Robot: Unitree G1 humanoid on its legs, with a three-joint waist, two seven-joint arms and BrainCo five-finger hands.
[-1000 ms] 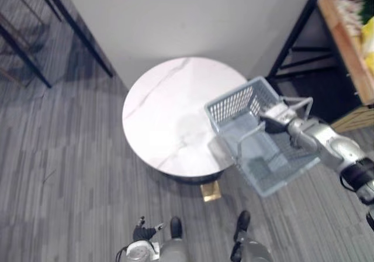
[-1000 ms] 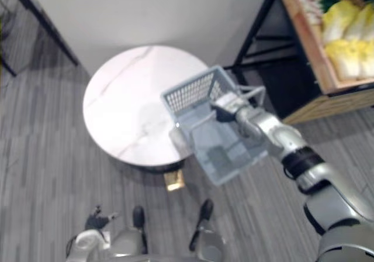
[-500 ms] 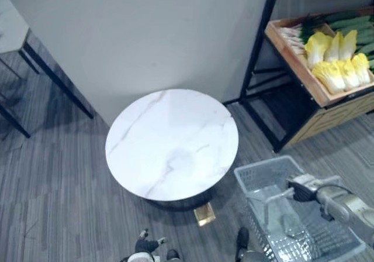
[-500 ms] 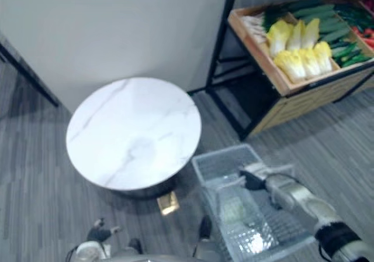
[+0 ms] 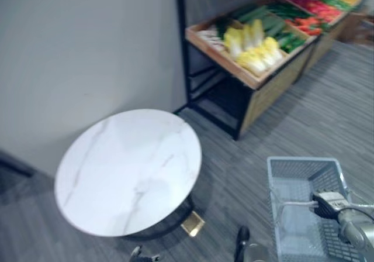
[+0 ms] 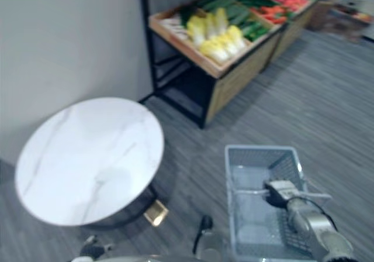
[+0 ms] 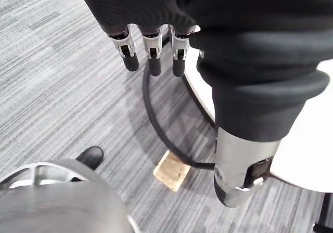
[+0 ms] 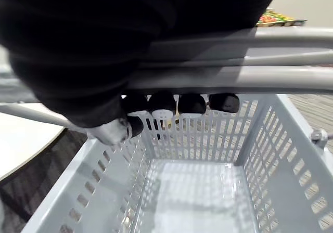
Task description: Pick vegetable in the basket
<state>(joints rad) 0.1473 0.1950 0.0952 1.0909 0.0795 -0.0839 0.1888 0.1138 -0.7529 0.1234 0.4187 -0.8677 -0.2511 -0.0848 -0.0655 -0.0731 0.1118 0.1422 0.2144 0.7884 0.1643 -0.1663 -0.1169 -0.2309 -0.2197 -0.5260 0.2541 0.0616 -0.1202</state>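
Since 0.5 s ago the head camera has swung toward the produce; the whole frame has shifted, so I log no move of the objects themselves.

Vegetables: pale yellow cabbages point(image 5: 256, 47) lie in a slanted wooden crate point(image 6: 188, 52) on a black rack point(image 5: 182, 51). Green and red produce sits further along the crate, too blurred to name the kinds. None has been picked yet.

Basket point(image 5: 298, 169): grey plastic mesh, hanging low at the robot's right over the carpeted floor point(image 5: 304, 116), well apart from the crate. The right wrist view shows its inside empty.

Right hand point(image 5: 330, 202): fingers point(image 8: 177, 104) clenched round the basket's grey handle bars, carrying it.

Left hand point(image 7: 151, 51): fingers released, tilted downward over the floor beside the round white desk point(image 5: 128, 168), holding nothing.

Judgement: step in hand is the approach to the rack. To do it well:
- close in until the cabbages are within the free left hand's reach;
- keep the basket level and bring it just beside the crate's lower edge;
- take a near cabbage first, since the slant may let neighbours slide.
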